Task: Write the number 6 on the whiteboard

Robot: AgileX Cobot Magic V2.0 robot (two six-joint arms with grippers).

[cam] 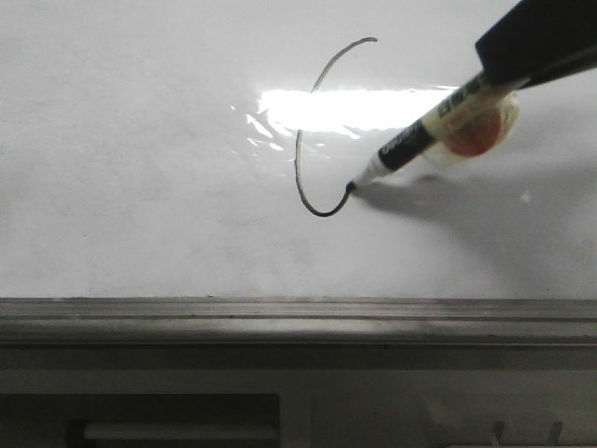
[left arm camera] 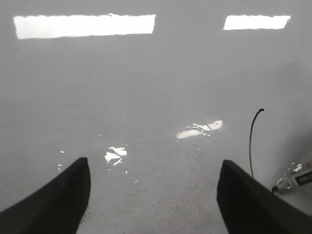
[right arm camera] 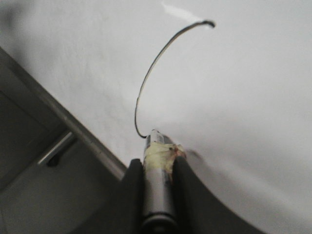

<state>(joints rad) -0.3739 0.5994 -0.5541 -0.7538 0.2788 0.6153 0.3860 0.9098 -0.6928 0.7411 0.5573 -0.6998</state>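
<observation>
One marker [cam: 424, 133] gripped by right end effector [right arm camera: 158, 168] | left end effector [left arm camera: 153, 195] open | grey ledge [cam: 298, 320] below

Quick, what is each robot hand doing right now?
Left gripper: open, holding nothing.
Right gripper: closed on the marker, tip on the whiteboard.

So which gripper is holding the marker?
The right gripper: it is clamped on the marker. The left gripper is open with nothing between its fingers.
</observation>
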